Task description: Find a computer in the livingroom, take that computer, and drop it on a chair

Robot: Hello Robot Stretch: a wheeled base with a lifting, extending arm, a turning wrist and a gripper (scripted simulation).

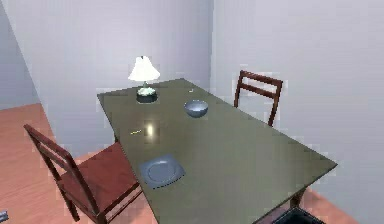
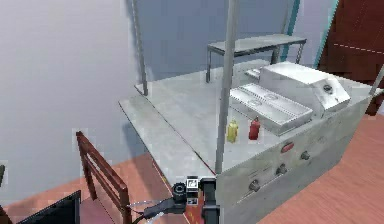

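**Black flat slab point(image 2: 38, 208) in the arm side view's bottom left corner**

Whether it is the computer cannot be told. The gripper point(image 2: 148, 210) lies near a slatted brown wooden chair point(image 2: 100, 170); its grip and any load cannot be told. Ahead, a dark green rectangular table point(image 1: 240, 150) carries a white-shaded lamp point(image 1: 144, 70).

Forward view: high, tilted down, close on dark table point(image 1: 240, 150) filling centre; wooden chair point(image 1: 100, 180) lower left. Arm side view: looks down across grey counter point(image 2: 180, 110), near, mid-frame; brown chair point(image 2: 100, 172) lower left. Overlap between views: cannot tell.
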